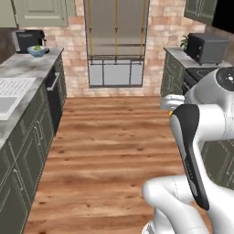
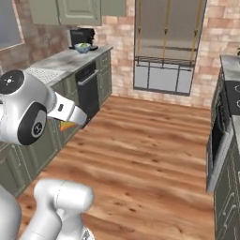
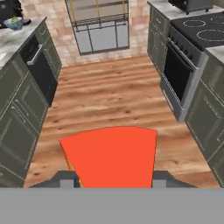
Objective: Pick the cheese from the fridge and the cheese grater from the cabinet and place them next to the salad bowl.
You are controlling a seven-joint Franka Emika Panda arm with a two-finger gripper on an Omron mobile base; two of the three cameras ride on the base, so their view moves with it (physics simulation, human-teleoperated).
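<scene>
Base cams rear L/R — share floor point(image 1: 114, 137); hand cam fwd.

The cheese point(image 3: 111, 155) sits between the end effector fingertips; salad bowl point(image 1: 37, 50) contents apparently too small.

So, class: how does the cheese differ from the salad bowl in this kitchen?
The cheese is a red-orange wedge with flat faces; the salad bowl is round and pale bluish-white with green leaves inside. The cheese sits clamped in the gripper above the wooden floor; the salad bowl rests far off on the counter.

Matt red-orange cheese point(image 3: 111, 155), glossy wooden floor point(image 3: 113, 100)
</scene>
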